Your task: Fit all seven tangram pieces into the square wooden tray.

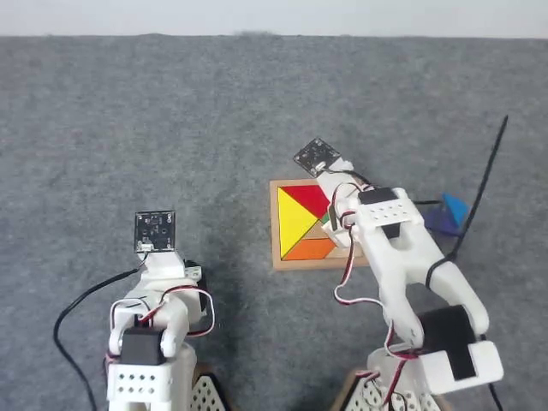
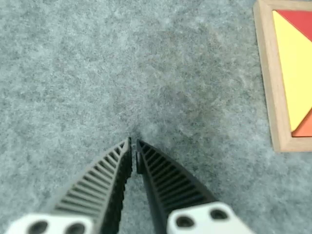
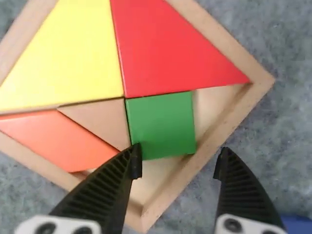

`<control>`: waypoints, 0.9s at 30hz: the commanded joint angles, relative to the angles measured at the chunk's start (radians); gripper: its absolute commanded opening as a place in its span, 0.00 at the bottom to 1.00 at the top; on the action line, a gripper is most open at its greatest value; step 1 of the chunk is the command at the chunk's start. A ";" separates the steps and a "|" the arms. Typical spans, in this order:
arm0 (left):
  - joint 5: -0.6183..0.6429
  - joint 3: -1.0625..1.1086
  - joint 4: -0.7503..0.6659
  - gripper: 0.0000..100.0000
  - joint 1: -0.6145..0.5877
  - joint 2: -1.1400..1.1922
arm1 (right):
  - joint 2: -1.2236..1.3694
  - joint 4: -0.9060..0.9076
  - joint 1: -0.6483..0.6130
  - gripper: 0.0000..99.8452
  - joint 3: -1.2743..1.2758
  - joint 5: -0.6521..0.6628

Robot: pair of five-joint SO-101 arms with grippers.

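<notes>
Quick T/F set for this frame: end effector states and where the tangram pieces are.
1. The right end effector is open above the tray. True.
2. The left end effector holds a tangram piece. False: it is shut on nothing, over the grey mat.
3. The green square lies in the tray, edge to edge with the red triangle. True.
4. Every piece is already in the tray. False: a blue piece lies on the grey mat outside the tray.
</notes>
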 commanded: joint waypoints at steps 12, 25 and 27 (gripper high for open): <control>-0.011 -0.012 0.002 0.01 -0.006 -0.020 | -0.323 0.110 0.062 0.24 0.041 -0.117; -0.011 -0.012 0.002 0.01 -0.006 -0.020 | -0.424 0.246 0.407 0.24 0.043 -0.252; -0.011 -0.012 0.002 0.01 -0.006 -0.020 | -0.406 0.246 0.407 0.24 0.041 -0.255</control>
